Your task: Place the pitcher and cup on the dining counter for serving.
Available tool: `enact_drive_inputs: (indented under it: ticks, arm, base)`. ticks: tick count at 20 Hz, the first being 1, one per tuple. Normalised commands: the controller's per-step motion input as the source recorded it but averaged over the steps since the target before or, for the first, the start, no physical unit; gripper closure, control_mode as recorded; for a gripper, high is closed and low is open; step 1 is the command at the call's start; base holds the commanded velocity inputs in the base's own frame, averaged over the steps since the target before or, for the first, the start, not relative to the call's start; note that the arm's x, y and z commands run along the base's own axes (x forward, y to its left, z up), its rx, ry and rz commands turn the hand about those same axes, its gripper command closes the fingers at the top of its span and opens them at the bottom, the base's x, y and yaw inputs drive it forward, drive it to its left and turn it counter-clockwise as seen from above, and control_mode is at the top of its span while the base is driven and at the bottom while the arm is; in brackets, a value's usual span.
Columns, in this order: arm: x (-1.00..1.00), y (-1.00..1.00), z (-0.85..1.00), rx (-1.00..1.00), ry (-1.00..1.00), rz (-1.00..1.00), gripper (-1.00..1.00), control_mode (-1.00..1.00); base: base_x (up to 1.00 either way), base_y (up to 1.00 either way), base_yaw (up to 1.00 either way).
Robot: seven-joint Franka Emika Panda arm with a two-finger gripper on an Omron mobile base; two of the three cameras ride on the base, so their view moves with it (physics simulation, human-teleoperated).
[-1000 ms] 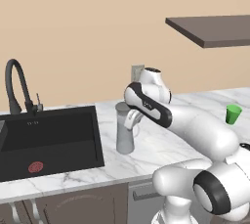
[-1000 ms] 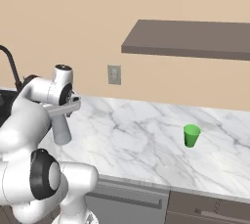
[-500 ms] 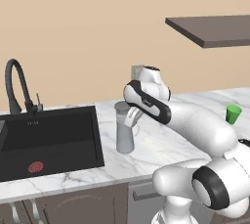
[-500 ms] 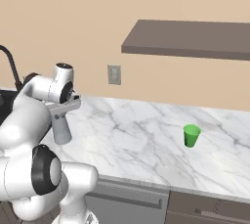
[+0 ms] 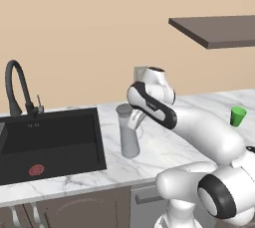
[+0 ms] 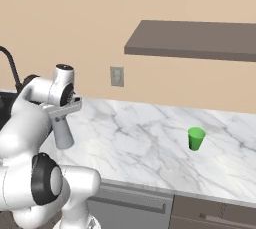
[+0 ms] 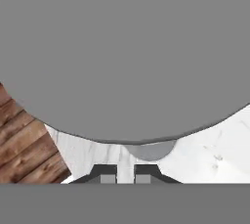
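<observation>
Pitcher (image 5: pixel 129 140): translucent grey, smooth, plastic-like; lid (image 7: pixel 122 47) flat matt grey. Cup (image 6: pixel 196 138): bright green, smooth. Worktop (image 6: pixel 140 143): white marble, grey veins, polished. Sink (image 5: pixel 50 140): matt black. Floor (image 7: pixel 24 140): brown wood planks. Shelf (image 6: pixel 190 45): matt dark brown.

A plain tan wall (image 5: pixel 89 28) is seen behind a white marble worktop (image 6: pixel 145 143). A black sink (image 5: pixel 47 140) with a bent black tap (image 5: pixel 17 85) is set into it. A dark shelf (image 6: pixel 192 45) is fixed on the wall, with a small wall socket (image 6: pixel 117 76) below it. Brown cabinets (image 5: pixel 84 209) are found underneath.
</observation>
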Motion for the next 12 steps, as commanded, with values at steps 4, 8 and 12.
enact_drive_inputs:
  ticks: [4, 8, 12]
  arm:
    - [-0.39, 0.00, 0.19, 0.10, -0.18, 0.00, 1.00, -1.00]
    - [-0.48, -0.04, 0.34, 0.16, -0.23, 0.00, 1.00, -1.00]
    - [-0.52, -0.13, 0.42, 0.23, -0.24, 0.00, 1.00, -1.00]
  base:
    - [0.00, 0.00, 0.00]
    - [0.00, 0.00, 0.00]
    - [0.00, 0.00, 0.00]
